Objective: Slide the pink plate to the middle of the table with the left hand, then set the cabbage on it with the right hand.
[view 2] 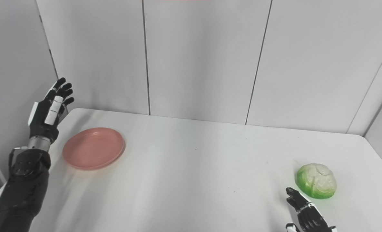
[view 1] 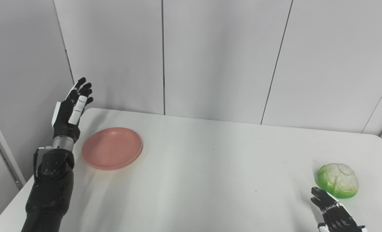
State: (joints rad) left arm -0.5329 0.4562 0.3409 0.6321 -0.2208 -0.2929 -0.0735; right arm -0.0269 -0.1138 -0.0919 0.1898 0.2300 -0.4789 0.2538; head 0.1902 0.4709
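Observation:
A pink plate lies flat on the left part of the white table. My left hand is raised above the table's left edge, just left of the plate, open with fingers pointing up and holding nothing. A green and white cabbage rests near the right front of the table. My right hand sits low at the bottom right, just in front of the cabbage, open and apart from it, partly cut off by the picture's edge.
Grey wall panels rise directly behind the table's far edge. The table's left corner is rounded close to my left forearm.

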